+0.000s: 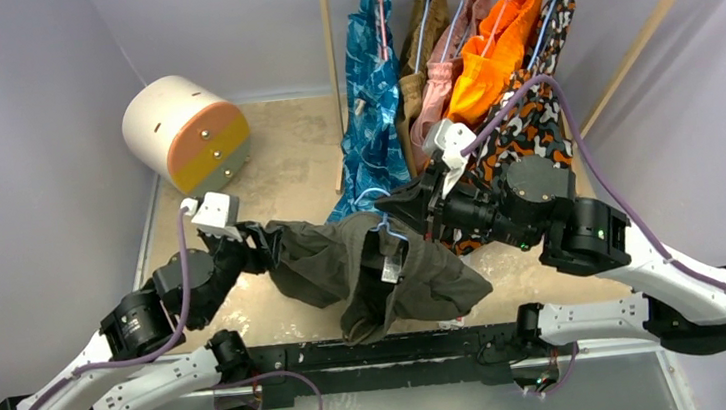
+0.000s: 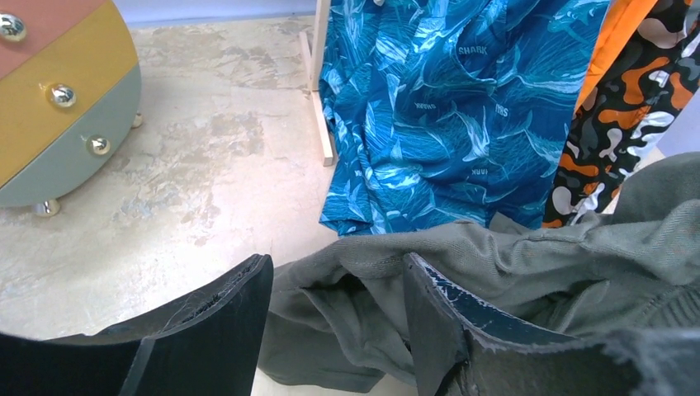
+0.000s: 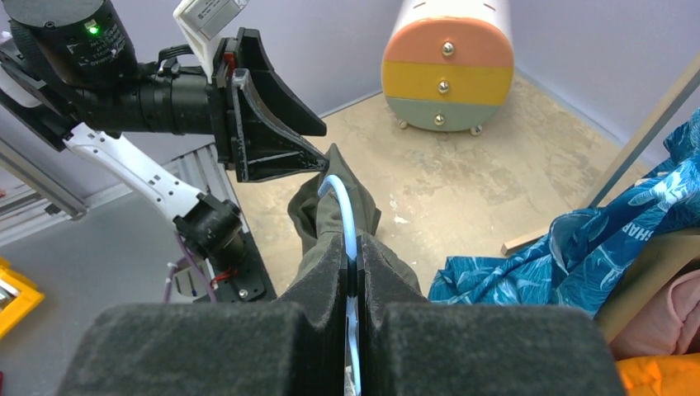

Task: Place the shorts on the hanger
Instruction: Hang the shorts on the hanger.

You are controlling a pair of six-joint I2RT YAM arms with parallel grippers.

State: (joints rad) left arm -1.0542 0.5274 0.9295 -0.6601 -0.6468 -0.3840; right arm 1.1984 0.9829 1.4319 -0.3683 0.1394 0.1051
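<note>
Right wrist: hanger (image 3: 340,216) between fingers (image 3: 326,272).

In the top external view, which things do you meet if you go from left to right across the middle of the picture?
Round drawer cabinet → left pincer → olive shorts → light-blue hanger → right pincer → camouflage shorts on the rail.

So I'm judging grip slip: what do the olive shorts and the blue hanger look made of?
The shorts look like matte woven cotton-type fabric: soft folds, visible weave. The hanger looks like thin wire with a smooth, glossy light-blue coating, probably plastic, pinched in the right gripper.
</note>
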